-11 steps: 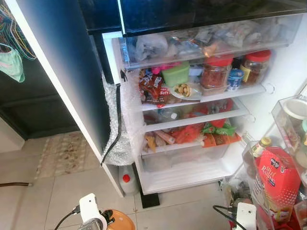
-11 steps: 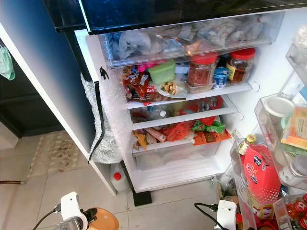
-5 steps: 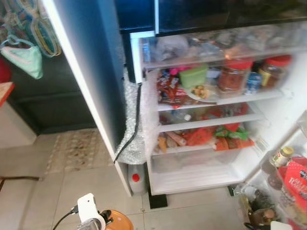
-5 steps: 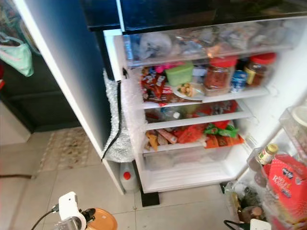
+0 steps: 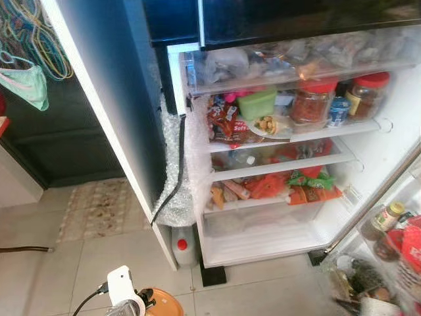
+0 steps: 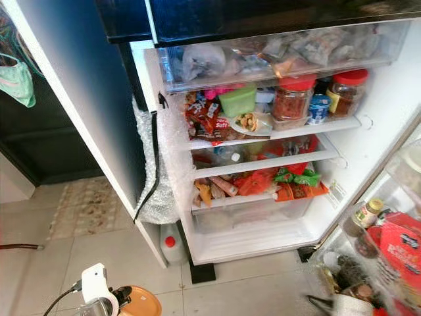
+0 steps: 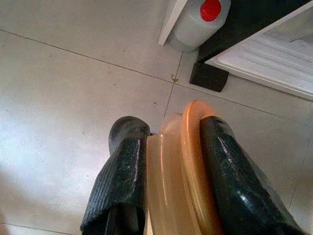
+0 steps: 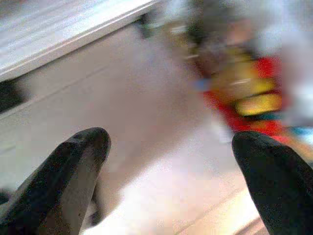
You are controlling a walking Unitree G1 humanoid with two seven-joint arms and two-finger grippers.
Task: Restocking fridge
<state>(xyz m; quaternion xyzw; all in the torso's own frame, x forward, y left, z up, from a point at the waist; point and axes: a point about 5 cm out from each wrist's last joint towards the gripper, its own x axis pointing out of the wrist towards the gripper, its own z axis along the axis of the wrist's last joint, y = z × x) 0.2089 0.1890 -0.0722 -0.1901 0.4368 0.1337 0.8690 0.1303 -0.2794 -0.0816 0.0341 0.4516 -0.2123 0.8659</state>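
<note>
Head-camera views look down on the open fridge (image 5: 276,145): a clear drawer (image 5: 296,59) of bagged food on top, red-lidded jars (image 5: 314,102), a green box (image 5: 258,103) and a plate of snacks (image 5: 266,125) on the shelf below, packets (image 5: 289,184) lower down, and a bare bottom compartment. A white jug with a red cap (image 5: 183,245) stands on the tiled floor (image 5: 99,263) beside the fridge's base, with a rug (image 5: 99,207) further left. At the lower edge, the left end effector (image 6: 125,296) holds an orange-lidded container (image 6: 141,303). Left wrist view: both black fingers (image 7: 120,171) are clamped on that container (image 7: 181,181) above the floor tiles, the jug (image 7: 200,19) ahead. Right wrist view, blurred: the right end effector (image 8: 171,171) has its fingers spread wide apart, holding nothing, near red and yellow packages (image 8: 244,93).
</note>
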